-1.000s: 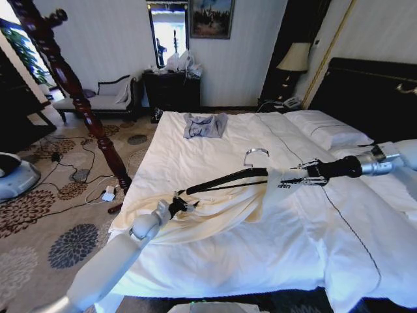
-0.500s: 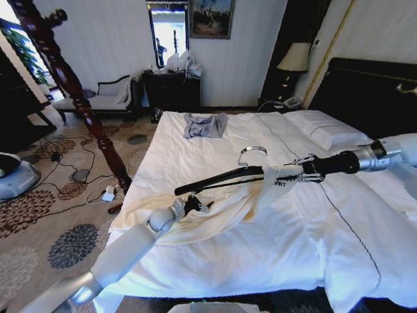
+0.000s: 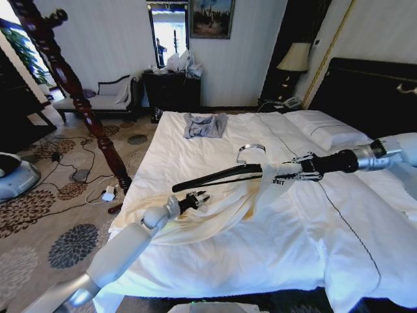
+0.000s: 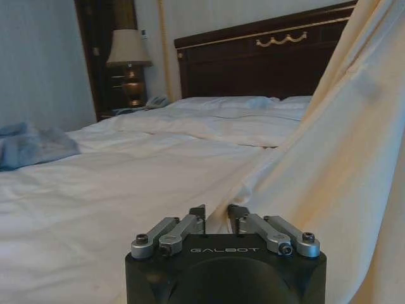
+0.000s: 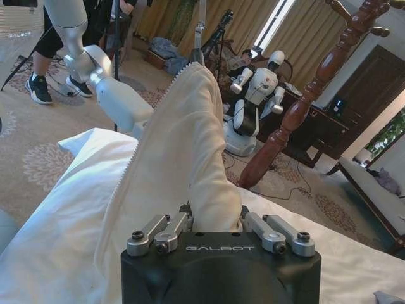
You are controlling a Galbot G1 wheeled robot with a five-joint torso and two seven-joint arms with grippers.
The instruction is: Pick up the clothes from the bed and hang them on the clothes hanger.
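Observation:
The black clothes hanger [image 3: 215, 177] with its silver hook [image 3: 251, 150] hangs level over the white bed [image 3: 195, 140]. My right gripper [image 3: 281, 176] is shut on its right end, seen up close in the right wrist view [image 5: 213, 218]. The cream clothes [image 3: 215, 212] drape from that end down onto the sheet [image 5: 177, 139]. The hanger's left end is bare. Just below that end, my left gripper [image 3: 197, 197] is closing on an edge of the clothes [image 4: 329, 158], which rises beside the fingers of the gripper [image 4: 217, 214].
A grey-blue garment [image 3: 205, 125] lies at the far side of the bed. White pillows [image 3: 326, 134] and the black headboard [image 3: 371, 91] are on the right. A dark wooden post [image 3: 71, 85] and floor cables [image 3: 85, 173] are to the left.
My left gripper has moved right and a little up, closer under the hanger's left end. The right gripper has carried the hanger slightly up and to the left.

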